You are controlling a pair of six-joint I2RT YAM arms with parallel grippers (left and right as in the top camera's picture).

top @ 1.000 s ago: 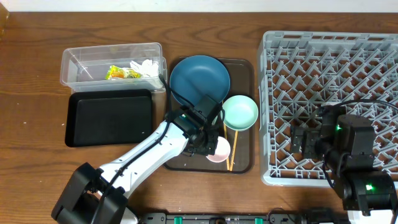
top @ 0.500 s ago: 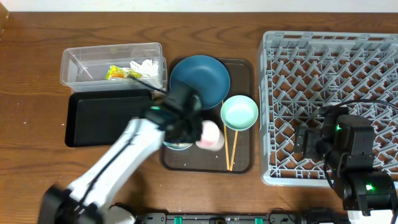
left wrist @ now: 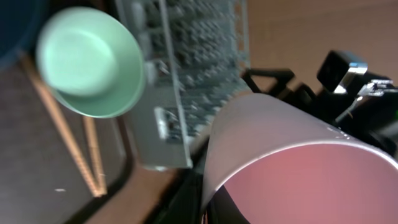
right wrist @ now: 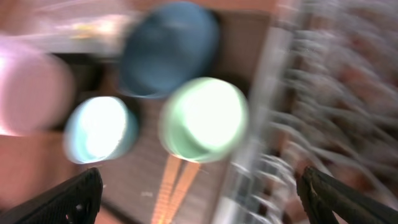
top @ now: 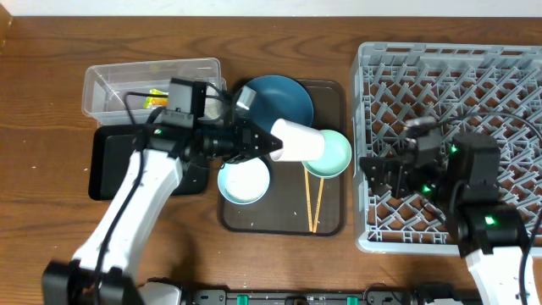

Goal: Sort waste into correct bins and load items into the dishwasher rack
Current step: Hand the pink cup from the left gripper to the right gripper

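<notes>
Pink-white cup (top: 298, 140) is clamped by its rim in the closed left gripper (top: 273, 144). The cup is held sideways in the air above the brown serving tray (top: 332, 224), mouth toward the gripper. In the overhead view its far end overlaps the left edge of the mint green bowl (top: 336, 158).

On the tray:
- dark blue dish (top: 275, 97) at the rear;
- pale blue-white bowl (top: 244, 181) at the front left;
- two wooden chopsticks (top: 315, 199) in front of the mint green bowl.

Right gripper (top: 378, 176) is over the left part of the grey dishwasher rack (top: 474, 76), jaws spread wide and holding nothing.

Yellow-green wrapper (top: 155, 100) lies inside the clear tub (top: 110, 80), behind the black tray (top: 114, 165).
</notes>
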